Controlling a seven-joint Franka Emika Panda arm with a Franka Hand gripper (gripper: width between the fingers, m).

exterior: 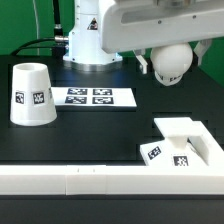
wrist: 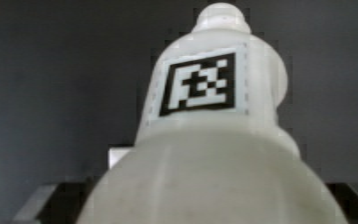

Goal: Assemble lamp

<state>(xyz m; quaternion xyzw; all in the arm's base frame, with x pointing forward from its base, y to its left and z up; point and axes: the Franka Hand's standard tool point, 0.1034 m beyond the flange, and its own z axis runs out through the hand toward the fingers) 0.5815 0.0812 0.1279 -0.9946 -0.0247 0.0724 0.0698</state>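
Observation:
My gripper (exterior: 170,52) is shut on the round necked bulb (exterior: 172,66) and holds it in the air at the exterior view's upper right, above and behind the low square base (exterior: 186,138). In the wrist view the bulb (wrist: 202,120) fills the middle of the picture. Its tagged neck points away from my gripper (wrist: 197,208), whose dark fingers (wrist: 55,203) show on either side of the bulb's wide body. The conical shade (exterior: 31,95) stands on the table at the exterior view's left, wide end down, apart from the other parts.
The marker board (exterior: 94,97) lies flat on the black table between the shade and the arm's white pedestal (exterior: 88,40). A long white rail (exterior: 80,181) runs along the front edge, and the base sits against its right end.

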